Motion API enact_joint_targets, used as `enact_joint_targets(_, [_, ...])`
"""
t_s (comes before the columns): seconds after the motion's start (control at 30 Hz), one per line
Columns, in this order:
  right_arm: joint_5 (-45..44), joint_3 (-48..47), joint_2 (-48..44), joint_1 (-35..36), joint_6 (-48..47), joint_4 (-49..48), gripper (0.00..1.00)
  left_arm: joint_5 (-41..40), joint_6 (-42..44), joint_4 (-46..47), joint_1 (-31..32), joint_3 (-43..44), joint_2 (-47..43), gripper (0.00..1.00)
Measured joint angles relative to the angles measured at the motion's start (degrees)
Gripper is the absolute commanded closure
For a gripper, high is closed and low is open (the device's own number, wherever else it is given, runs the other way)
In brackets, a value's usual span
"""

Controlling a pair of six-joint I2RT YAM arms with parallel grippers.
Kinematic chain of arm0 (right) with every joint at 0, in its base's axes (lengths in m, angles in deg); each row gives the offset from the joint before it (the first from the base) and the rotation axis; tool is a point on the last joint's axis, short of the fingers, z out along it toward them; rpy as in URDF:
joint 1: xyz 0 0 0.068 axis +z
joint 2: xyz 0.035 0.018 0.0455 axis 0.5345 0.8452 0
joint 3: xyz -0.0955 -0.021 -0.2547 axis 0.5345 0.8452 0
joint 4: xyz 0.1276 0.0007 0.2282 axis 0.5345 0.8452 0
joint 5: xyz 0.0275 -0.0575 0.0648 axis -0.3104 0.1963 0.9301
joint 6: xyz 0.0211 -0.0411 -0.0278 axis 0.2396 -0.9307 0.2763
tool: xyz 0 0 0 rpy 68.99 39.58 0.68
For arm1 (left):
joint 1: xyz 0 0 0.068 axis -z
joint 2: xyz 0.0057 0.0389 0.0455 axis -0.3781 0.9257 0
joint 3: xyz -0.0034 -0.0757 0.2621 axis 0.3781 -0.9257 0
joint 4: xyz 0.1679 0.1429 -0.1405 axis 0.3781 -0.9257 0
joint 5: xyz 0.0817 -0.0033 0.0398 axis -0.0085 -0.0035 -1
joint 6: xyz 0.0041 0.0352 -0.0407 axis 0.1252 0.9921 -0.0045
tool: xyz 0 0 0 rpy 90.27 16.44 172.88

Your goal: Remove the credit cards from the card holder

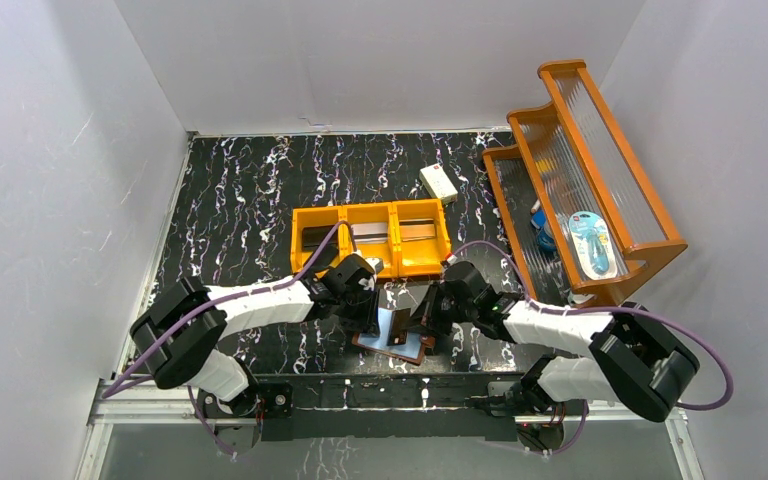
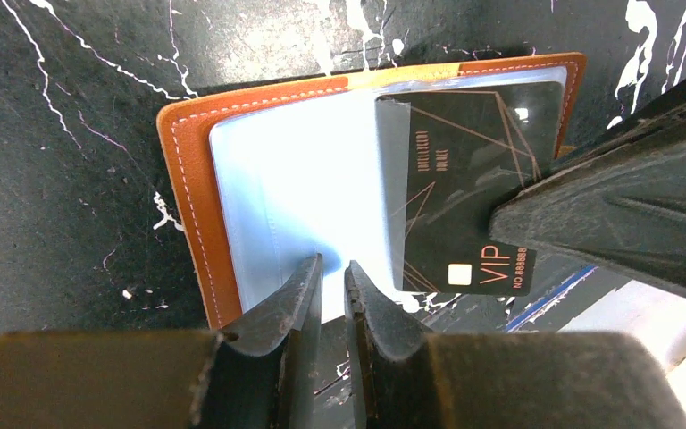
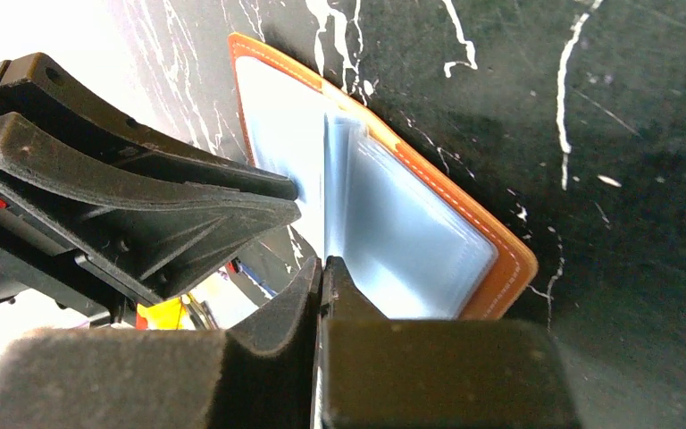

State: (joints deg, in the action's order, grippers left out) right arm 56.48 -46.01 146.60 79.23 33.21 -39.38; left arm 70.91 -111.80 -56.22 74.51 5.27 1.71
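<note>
The brown card holder lies open on the black marble table, pale blue inner faces up; it also shows in the top view and the right wrist view. A black VIP credit card sticks partway out of a sleeve on its right half. My right gripper is shut on this card's edge, and one of its fingers covers the card's right side. My left gripper is nearly shut, holds nothing, and its tips rest on the holder's left inner face. In the top view both grippers, left and right, meet over the holder.
An orange three-compartment tray stands just behind the holder, with a black card and grey-silver cards in it. A cream-white box lies further back. A wooden rack holding blue items stands at the right.
</note>
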Motion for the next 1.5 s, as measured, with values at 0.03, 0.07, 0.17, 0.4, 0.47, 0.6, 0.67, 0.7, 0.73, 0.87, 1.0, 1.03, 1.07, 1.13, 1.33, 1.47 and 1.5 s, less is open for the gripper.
enact_joint_targets(0.03, [-0.13, 0.11, -0.55, -0.11, 0.00, 0.48, 0.94, 0.00, 0.00, 0.00, 0.00, 0.00, 0.00, 0.83])
enact_joint_targets(0.07, [-0.17, 0.37, -1.16, -0.31, 0.00, 0.92, 0.94, 0.02, -0.04, 0.00, 0.00, 0.00, 0.00, 0.81])
enact_joint_targets(0.17, [-0.17, 1.03, -2.78, -0.46, 0.17, 2.03, 0.94, 0.24, -0.22, 0.09, 0.00, 0.00, -0.09, 0.69])
enact_joint_targets(0.4, [-0.39, 1.40, -7.10, -0.46, 0.87, 3.61, 0.94, -0.02, -0.37, -2.01, 0.07, 0.00, -1.81, 0.60])
enact_joint_targets(0.47, [-0.61, 1.40, -8.41, -0.46, 1.11, 3.91, 0.94, -0.50, -0.37, -2.97, 0.07, 0.02, -2.47, 0.54])
enact_joint_targets(0.6, [-0.96, 1.40, -9.97, -0.46, 1.51, 3.80, 0.94, -2.40, -0.37, -5.18, 0.07, 0.02, -4.20, 0.44])
enact_joint_targets(0.67, [-0.72, 1.40, -9.73, -0.46, 1.60, 3.39, 0.94, -4.24, -0.55, -6.75, 0.07, 0.02, -5.70, 0.39])
enact_joint_targets(0.7, [-0.39, 1.40, -9.18, -0.46, 1.64, 2.93, 0.94, -5.35, -0.68, -7.58, 0.07, 0.02, -6.69, 0.36])
enact_joint_targets(0.73, [-0.09, 1.40, -8.28, -0.46, 1.66, 2.36, 0.94, -6.34, -0.87, -8.22, 0.07, 0.02, -7.56, 0.35])
enact_joint_targets(0.87, [1.38, 1.36, -3.48, -0.46, 1.66, 0.79, 0.94, -10.05, -1.38, -10.69, 0.02, 0.02, -11.61, 0.33])
enact_joint_targets(1.0, [3.06, 1.27, -0.20, -0.46, 1.66, -1.09, 0.94, -11.76, -1.62, -11.89, -0.02, 0.02, -13.46, 0.30])
enact_joint_targets(1.03, [3.39, 1.09, 0.20, -0.46, 1.66, -1.46, 0.95, -12.02, -1.64, -12.20, -0.02, 0.02, -13.62, 0.27])
enact_joint_targets(1.07, [3.65, 1.01, 0.35, -0.46, 1.68, -1.79, 0.94, -12.26, -1.64, -12.46, -0.02, 0.02, -13.68, 0.25])
enact_joint_targets(1.13, [4.26, 0.85, 0.31, -0.46, 1.90, -2.54, 0.94, -12.44, -1.64, -12.90, -0.39, 0.02, -13.75, 0.23])
enact_joint_targets(1.33, [4.15, 0.46, -3.34, -0.22, 3.23, -3.69, 0.94, -9.77, -1.09, -14.40, -8.04, -0.90, -16.81, 0.17])
enact_joint_targets(1.47, [4.90, -1.16, -1.99, 0.09, 3.37, -5.60, 0.94, -8.09, -0.92, -14.97, -13.14, -2.32, -21.94, 0.16])
enact_joint_targets(1.5, [5.31, -1.66, -0.61, 0.13, 3.45, -6.49, 0.94, -7.32, -0.94, -14.93, -13.60, -2.47, -23.26, 0.16])
